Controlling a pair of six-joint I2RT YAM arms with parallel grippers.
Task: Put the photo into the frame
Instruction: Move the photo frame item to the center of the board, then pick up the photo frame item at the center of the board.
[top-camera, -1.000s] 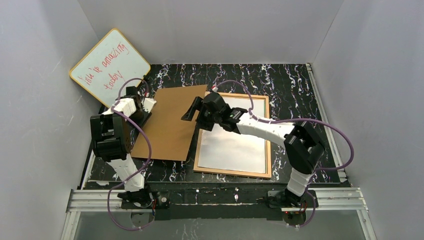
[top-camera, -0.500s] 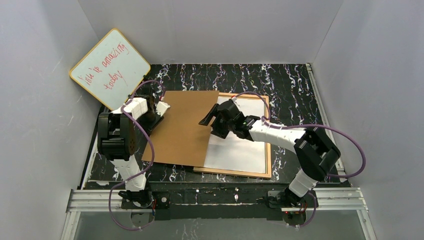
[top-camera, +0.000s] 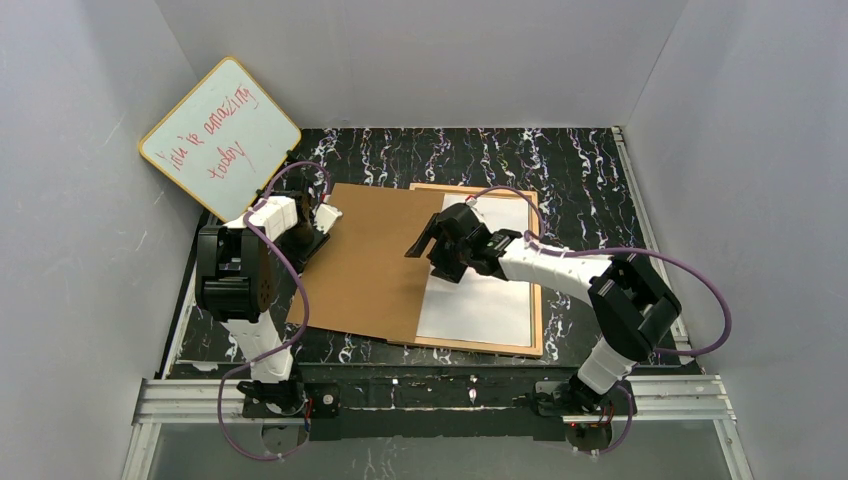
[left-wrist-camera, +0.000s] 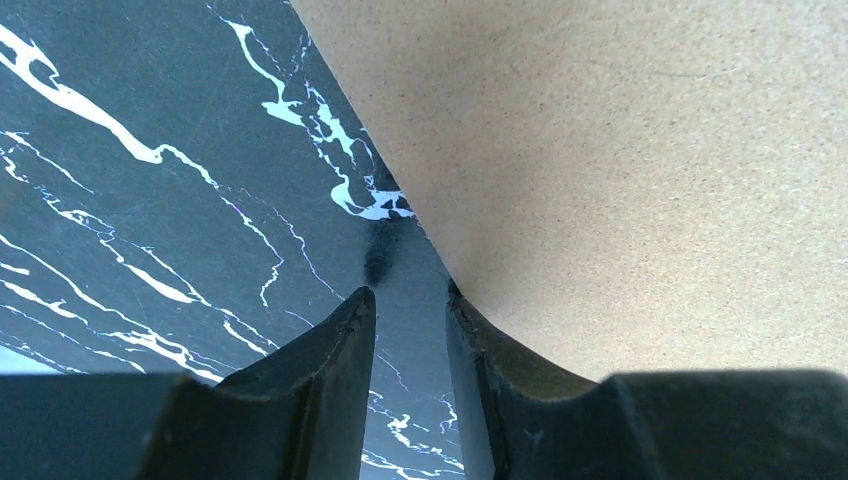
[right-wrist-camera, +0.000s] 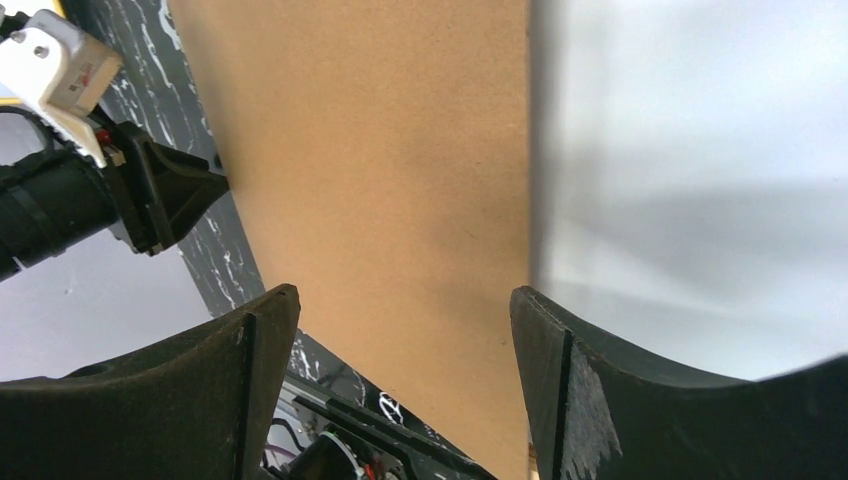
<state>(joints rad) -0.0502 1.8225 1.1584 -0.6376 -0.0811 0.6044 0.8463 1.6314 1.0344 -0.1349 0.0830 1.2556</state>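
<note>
I see the photo (top-camera: 475, 310) face-down in the frame (top-camera: 539, 300), backing board (top-camera: 365, 270) only partly over it; left claw (left-wrist-camera: 410, 300) slightly parted, grasping nothing, right claw (right-wrist-camera: 402, 292) released.

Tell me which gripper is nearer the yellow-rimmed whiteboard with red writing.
Left. The left gripper sits near the whiteboard; right gripper hovers farther off, over the flat brown backing board.

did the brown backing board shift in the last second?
Yes. Against the frame, the backing board slid right: it lay beside the left rail, now it covers that rail and part of the photo.
</note>
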